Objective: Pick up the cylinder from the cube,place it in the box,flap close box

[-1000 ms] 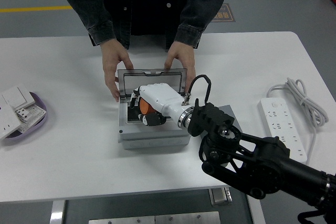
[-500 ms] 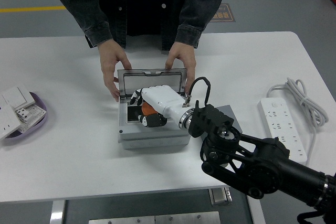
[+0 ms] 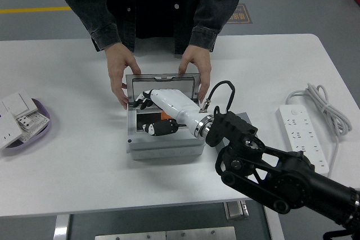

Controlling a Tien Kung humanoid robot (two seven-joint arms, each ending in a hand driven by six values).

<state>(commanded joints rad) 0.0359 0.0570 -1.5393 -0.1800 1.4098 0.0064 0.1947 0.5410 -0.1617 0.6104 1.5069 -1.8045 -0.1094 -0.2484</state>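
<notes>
Inside the grey metal box (image 3: 163, 149), at table centre, the white right hand (image 3: 160, 111) hangs with relaxed fingers (image 3: 145, 101), holding nothing. At its 6 o'clock, the orange cylinder (image 3: 165, 116) lies within the box. A person's hands (image 3: 121, 74) brace the raised flap (image 3: 162, 84).

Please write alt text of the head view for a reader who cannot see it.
The right robot hand reaches into an open grey box on a white table, beside an orange cylinder inside, while a person's hands hold the raised lid from the far side. A white power strip lies to the right.
</notes>
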